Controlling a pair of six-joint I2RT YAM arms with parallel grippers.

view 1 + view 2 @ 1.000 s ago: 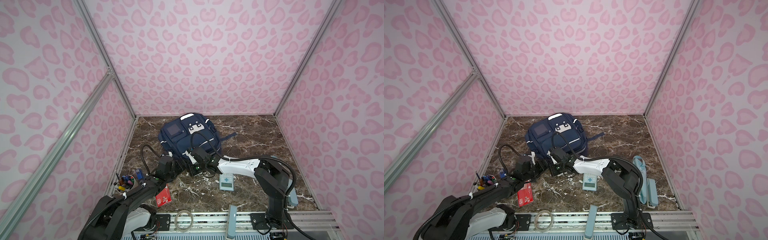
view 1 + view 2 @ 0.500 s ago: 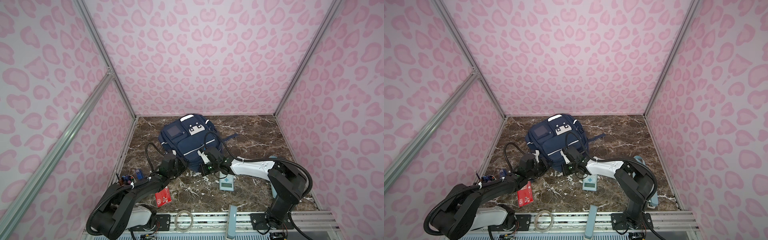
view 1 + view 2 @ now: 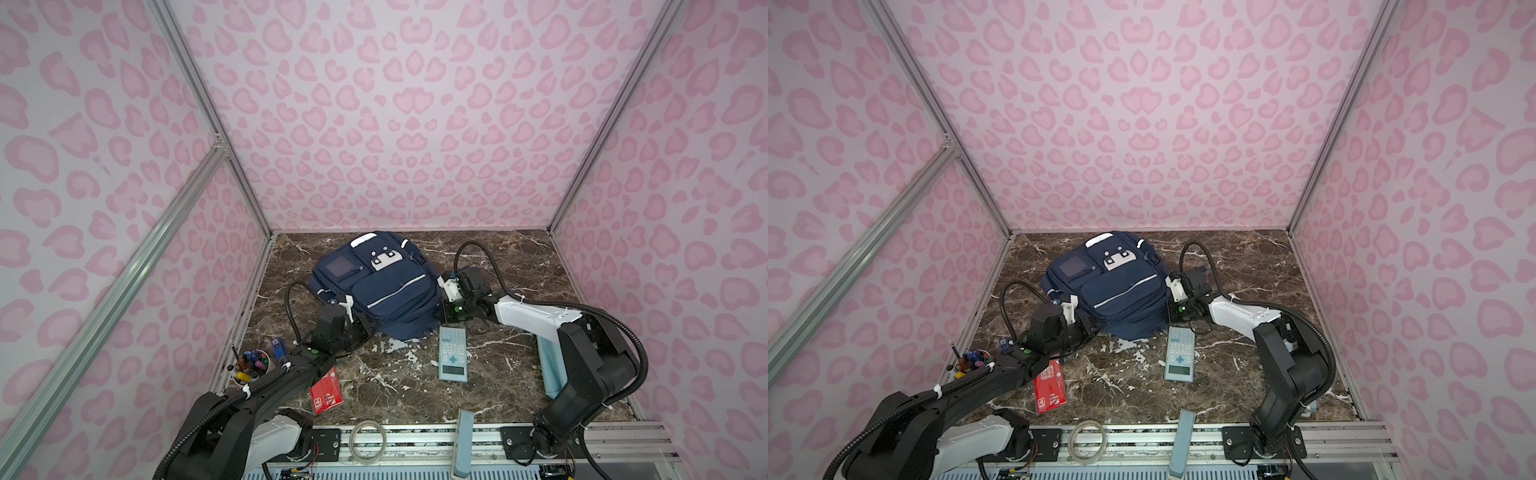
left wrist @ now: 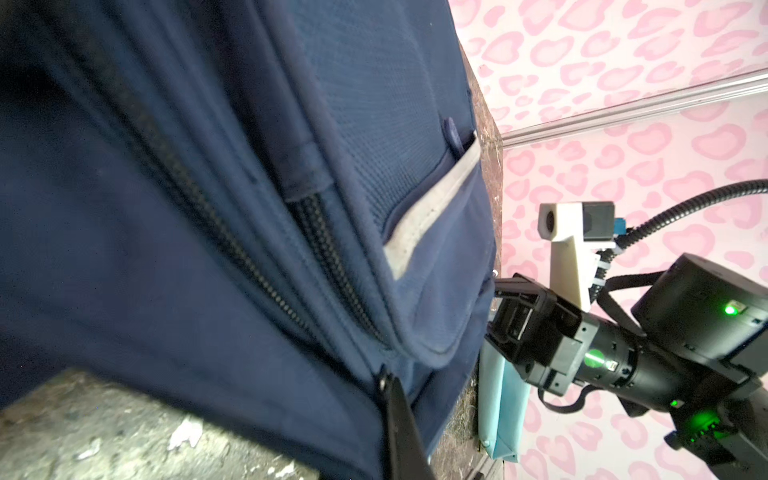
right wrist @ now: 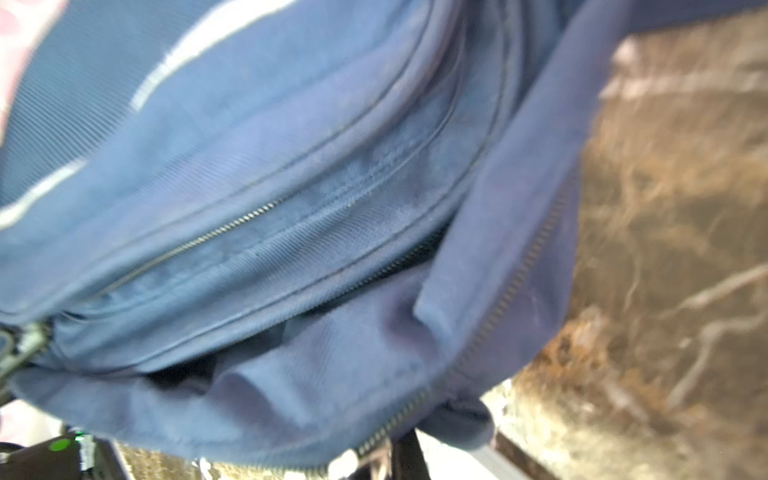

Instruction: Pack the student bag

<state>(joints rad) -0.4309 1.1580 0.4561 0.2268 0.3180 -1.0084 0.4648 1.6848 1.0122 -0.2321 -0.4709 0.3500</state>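
A: Red booklet (image 3: 327,390) nearest us, 7 o'clock on the marble table (image 3: 519,257), partly hidden by the left arm. Pen cup (image 3: 251,365) at 8, by the wall.
B: Yep, and the calc (image 3: 453,353) lies flat approx 5, screen end twd us, top end near the bag.
A: Next, left gripper (image 3: 368,328): jaws together, pinching the student bag (image 3: 395,291) at its 7 o'clock corner. Wrist view has a dark finger (image 4: 401,419) tight vs the navy hem.
B: Right gripper (image 3: 443,311) opp. side, bag's 4 o'clock edge, jaws closed on the zip seam. That wrist view's blurred tho.
A: Bag lies flat, front pockets up, mid-table twd 12, white patch (image 3: 386,261) at the far end.
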